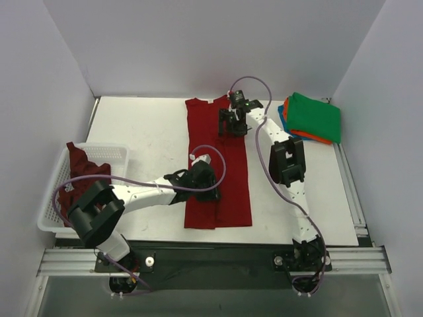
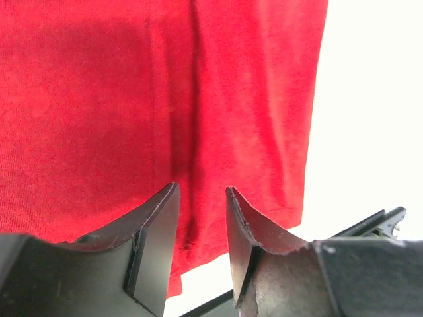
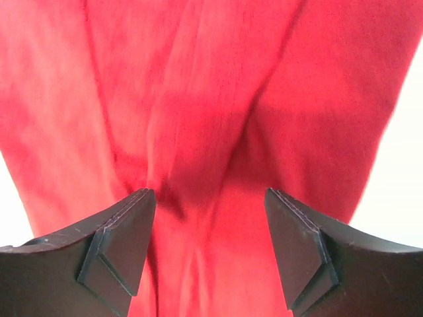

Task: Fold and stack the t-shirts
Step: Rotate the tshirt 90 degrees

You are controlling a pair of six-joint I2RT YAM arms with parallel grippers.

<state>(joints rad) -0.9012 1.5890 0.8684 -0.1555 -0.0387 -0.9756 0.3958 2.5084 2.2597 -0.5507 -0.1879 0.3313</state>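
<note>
A bright red t-shirt (image 1: 234,191) lies as a long strip down the middle of the white table (image 1: 145,125), its left side folded in over it. My left gripper (image 1: 206,187) hovers over the strip's lower left part. It is open, with a crease of red cloth (image 2: 99,99) showing in the gap between its jaws (image 2: 201,188). My right gripper (image 1: 230,124) is over the shirt's far end, open wide above rumpled red cloth (image 3: 211,79), nothing pinched (image 3: 208,191). A darker maroon t-shirt (image 1: 78,165) lies heaped in the basket. At the back right, a folded green t-shirt (image 1: 316,115) tops a stack with orange and blue edges.
A white mesh basket (image 1: 112,150) stands at the table's left edge. In the left wrist view, bare table (image 2: 370,132) shows to the right of the shirt's hem. White walls close off the back and both sides.
</note>
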